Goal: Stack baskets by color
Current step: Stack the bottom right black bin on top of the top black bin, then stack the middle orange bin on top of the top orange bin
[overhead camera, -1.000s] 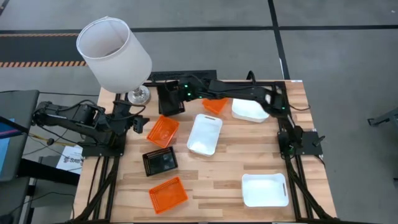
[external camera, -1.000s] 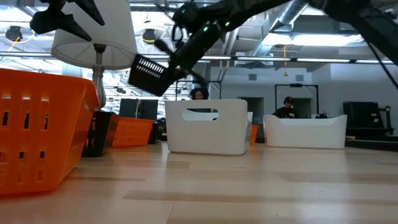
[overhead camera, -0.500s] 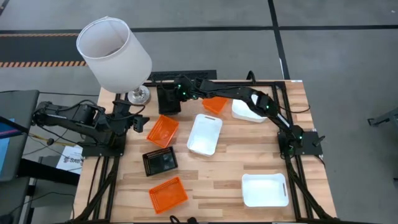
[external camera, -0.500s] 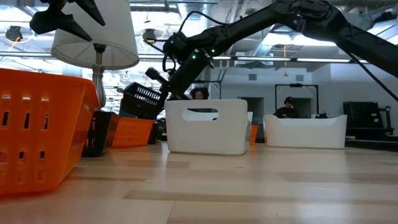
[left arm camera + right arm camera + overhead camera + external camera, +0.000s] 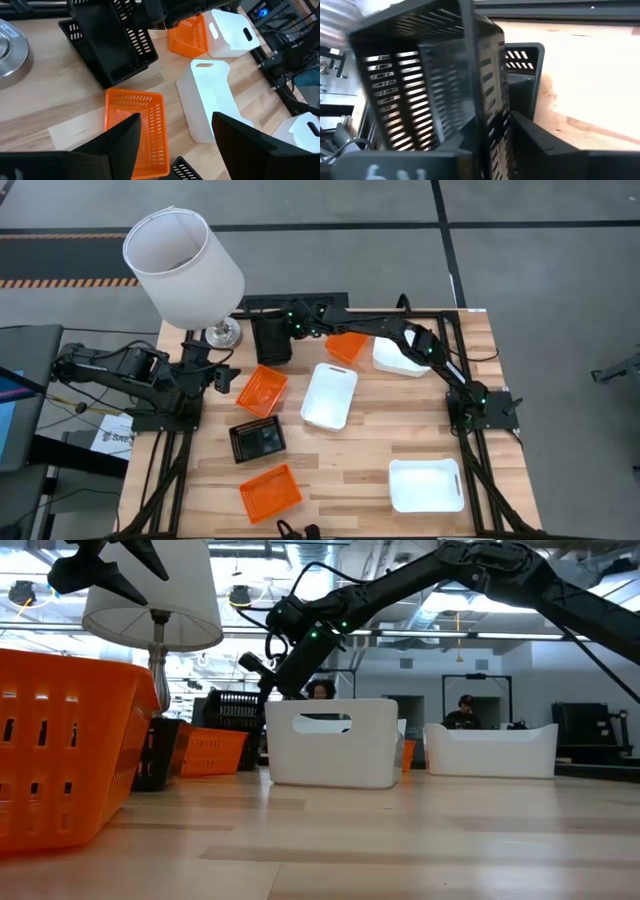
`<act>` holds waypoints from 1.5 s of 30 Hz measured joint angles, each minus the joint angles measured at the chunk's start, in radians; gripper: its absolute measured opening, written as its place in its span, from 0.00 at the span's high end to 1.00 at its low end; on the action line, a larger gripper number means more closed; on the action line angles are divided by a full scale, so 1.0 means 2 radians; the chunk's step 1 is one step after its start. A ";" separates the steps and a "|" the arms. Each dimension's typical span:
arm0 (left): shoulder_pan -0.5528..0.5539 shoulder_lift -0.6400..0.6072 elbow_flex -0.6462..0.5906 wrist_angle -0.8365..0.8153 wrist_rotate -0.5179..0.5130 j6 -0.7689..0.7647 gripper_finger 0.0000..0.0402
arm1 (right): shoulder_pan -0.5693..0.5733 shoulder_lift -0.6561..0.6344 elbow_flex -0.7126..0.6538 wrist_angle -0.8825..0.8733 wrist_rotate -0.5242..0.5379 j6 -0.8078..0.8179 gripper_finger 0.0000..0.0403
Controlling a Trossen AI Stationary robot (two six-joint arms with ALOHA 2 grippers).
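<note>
We see the right pincer (image 5: 290,330) reaching across the far side of the desk (image 5: 400,440), its fingers parted either side of one wall of a black basket (image 5: 270,340), which sits in a second black basket beside the lamp base (image 5: 222,334). We cannot tell whether the fingers press on that wall. The left pincer (image 5: 228,375) waits at the desk's left edge, partly open and holding nothing, just beside an orange basket (image 5: 262,391). A third black basket (image 5: 258,441) lies nearer the front, with another orange basket (image 5: 270,491) beyond it at the front edge. A third orange basket (image 5: 346,347) sits between the black pair and a white basket (image 5: 400,358). A second white basket (image 5: 330,395) lies mid-desk, and a third white basket (image 5: 426,485) sits front right.
</note>
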 joint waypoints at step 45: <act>0.000 0.000 0.000 -0.072 0.144 0.005 0.42 | 0.155 -0.280 0.045 -0.453 0.118 -0.137 0.45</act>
